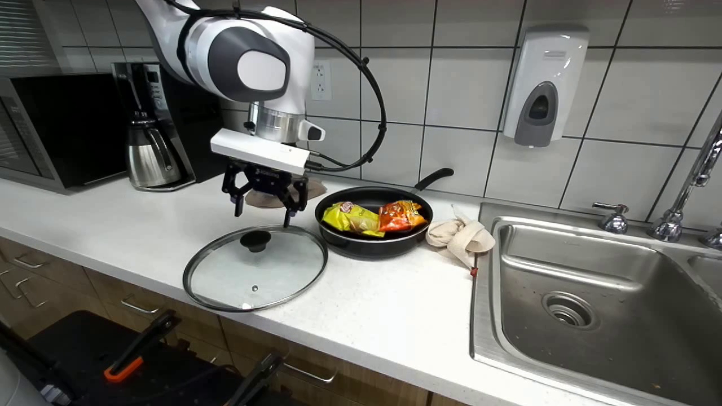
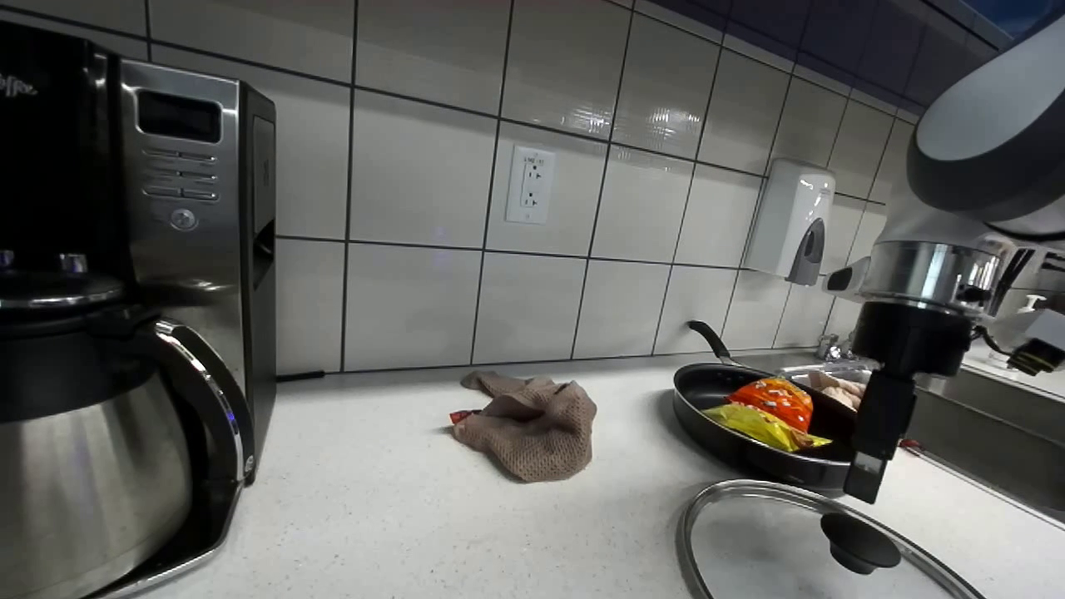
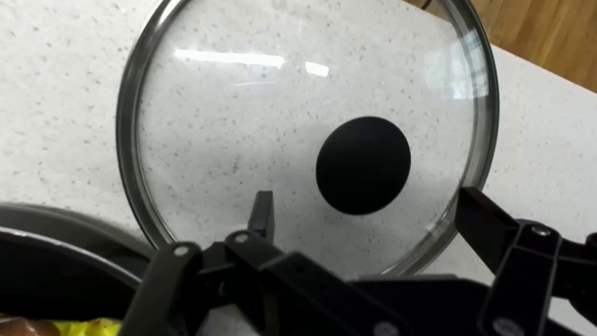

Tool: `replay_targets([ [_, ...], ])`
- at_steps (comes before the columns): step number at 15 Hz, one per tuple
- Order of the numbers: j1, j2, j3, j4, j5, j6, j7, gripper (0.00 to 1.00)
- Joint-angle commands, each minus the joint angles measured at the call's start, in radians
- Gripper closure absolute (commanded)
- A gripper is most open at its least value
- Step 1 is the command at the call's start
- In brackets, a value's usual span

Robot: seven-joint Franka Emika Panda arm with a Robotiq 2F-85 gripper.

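My gripper [image 1: 263, 219] hangs open with nothing between its fingers, above the far side of a glass lid [image 1: 220, 276] on the white counter. In the wrist view the lid's black knob [image 3: 364, 165] appears ahead of the gap between the fingertips, apart from both. The same knob [image 2: 861, 542] stands below the fingers in an exterior view. Beside the lid is a black frying pan [image 1: 366, 246], holding a yellow bag [image 1: 352, 219] and an orange-red bag [image 1: 400, 216]. Only the pan's edge and a bit of the bags show in the wrist view.
A brown cloth [image 2: 532, 424] lies behind the gripper. Beyond the pan are a knotted beige cloth [image 1: 462, 237] and a steel sink [image 1: 486, 327]. The coffee maker [image 2: 191, 166] and microwave [image 1: 67, 124] stand at the opposite end. The pan's handle [image 1: 434, 177] points toward the tiled wall.
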Motion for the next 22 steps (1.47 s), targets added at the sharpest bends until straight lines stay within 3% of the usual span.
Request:
replay_targets([
  [1, 0.015, -0.011, 0.010, -0.049, -0.137, 0.063, 0.122, 0.00],
  [8, 0.023, 0.023, 0.023, -0.090, -0.209, 0.214, 0.240, 0.00],
  [12, 0.025, 0.018, 0.046, -0.093, -0.176, 0.231, 0.209, 0.00],
  [22, 0.057, 0.053, 0.067, -0.099, -0.286, 0.265, 0.295, 0.00],
])
